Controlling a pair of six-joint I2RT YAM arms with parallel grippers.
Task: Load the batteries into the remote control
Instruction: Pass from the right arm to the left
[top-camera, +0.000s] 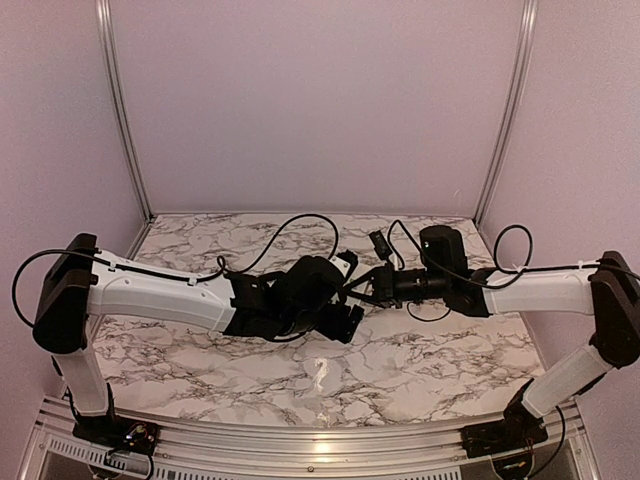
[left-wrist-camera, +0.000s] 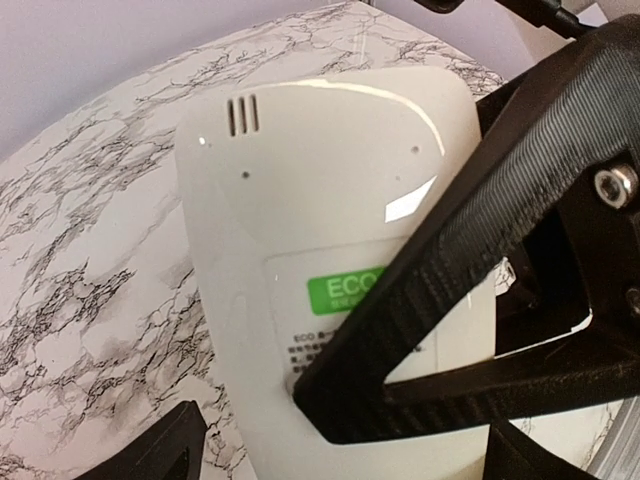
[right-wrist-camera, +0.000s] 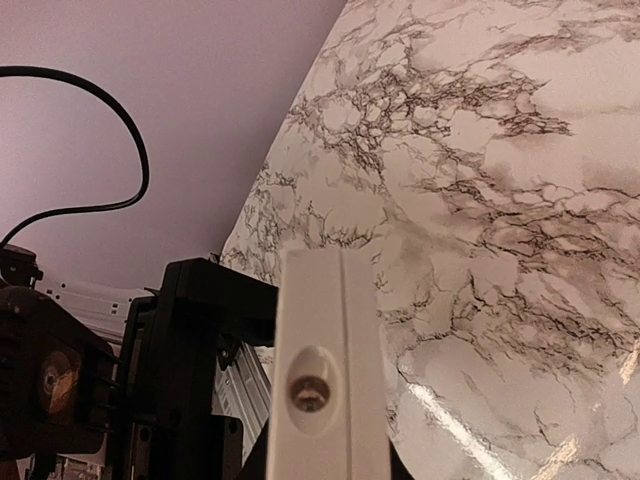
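The white remote control (top-camera: 347, 264) is held in the air over the middle of the table, where both grippers meet. In the left wrist view its back (left-wrist-camera: 320, 200) shows a green ECO label and small slots. My left gripper (left-wrist-camera: 345, 440) is still open, with a finger beside each long edge of it. My right gripper (right-wrist-camera: 325, 465) is shut on its front and back faces, and one of its black fingers (left-wrist-camera: 450, 270) lies across the label. The right wrist view shows the remote end-on (right-wrist-camera: 325, 330) with its round emitter. The batteries are not in view.
The marble table (top-camera: 200, 350) lies below both arms. Pink walls and metal rails (top-camera: 125, 110) enclose the back and sides. The left gripper's black body (right-wrist-camera: 190, 350) stands close to the left of the remote in the right wrist view. Cables loop above both wrists.
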